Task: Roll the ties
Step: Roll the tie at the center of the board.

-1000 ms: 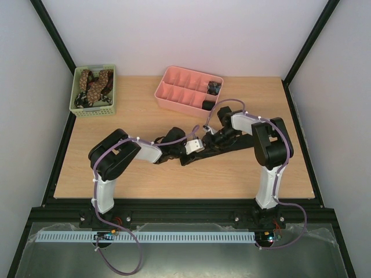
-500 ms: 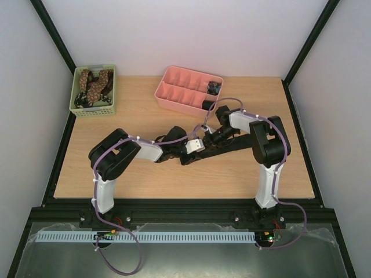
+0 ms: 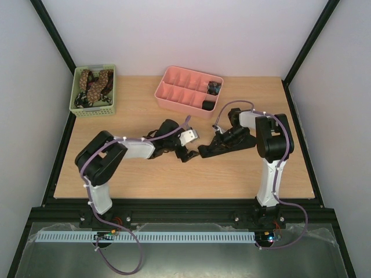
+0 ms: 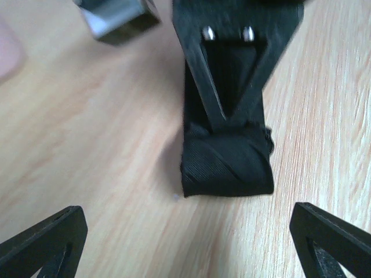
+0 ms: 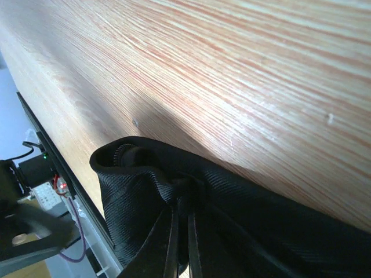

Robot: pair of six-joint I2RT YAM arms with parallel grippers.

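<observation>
Saw the left fingers [image 4: 43, 240] spread wide and gripping nothing, the two tips low over bare wood at either side of the left wrist view. Found the right fingers [image 4: 196, 72] pinched together on the black necktie [image 4: 227, 165], clamped at a folded, doubled-over end of the cloth, with that end resting on the counter [image 4: 104, 150] ahead of the left tips, between them and touching neither. From the right wrist, noted the same dark twill bunched and creased around the closed tips, lying on the wood grain. From above, placed both wrists near the middle of the counter, facing each other, left arm reaching in from the left, right arm bent in from the right. Could not separate the rest of the necktie from the dark right arm above it. Farther back, spotted a pink divided tray [image 3: 168, 99] holding two rolled ties [image 3: 208, 105] in right-hand compartments, one in the back row and one in the front row. At the back left corner, made out a green basket [image 3: 93, 110] with brown spotted ties [image 3: 93, 81] heaped inside.
</observation>
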